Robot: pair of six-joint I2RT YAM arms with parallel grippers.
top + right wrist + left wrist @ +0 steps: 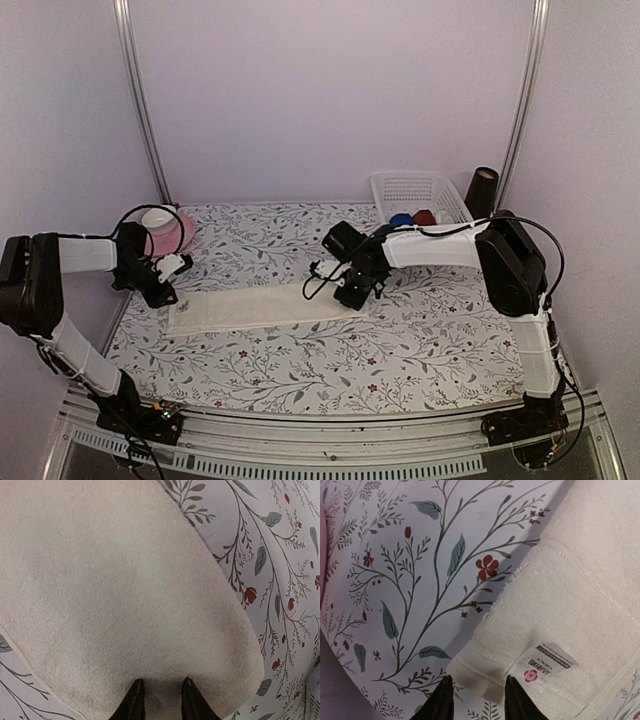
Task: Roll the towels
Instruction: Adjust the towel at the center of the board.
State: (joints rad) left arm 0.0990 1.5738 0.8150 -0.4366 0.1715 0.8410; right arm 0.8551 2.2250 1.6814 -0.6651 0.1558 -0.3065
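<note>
The cream towel (260, 305) lies flat as a long strip across the flowered tablecloth. My left gripper (168, 284) hangs over its left end. In the left wrist view the jaws (479, 692) stand apart on either side of the towel's corner (485, 672), beside a white label (547, 664), without pinching it. My right gripper (350, 292) is at the strip's right end. Its fingertips (160, 692) press into the bulging cream towel (115, 590), with a crease of cloth between them. A blue roll (401, 219), which looks like the blue towel, sits in the basket.
A white basket (420, 190) at the back right also holds a dark red roll (426, 216). A dark cylinder (482, 190) stands beside it. A pink dish with a white cup (163, 228) sits at the back left, close to my left arm. Walls close in on both sides.
</note>
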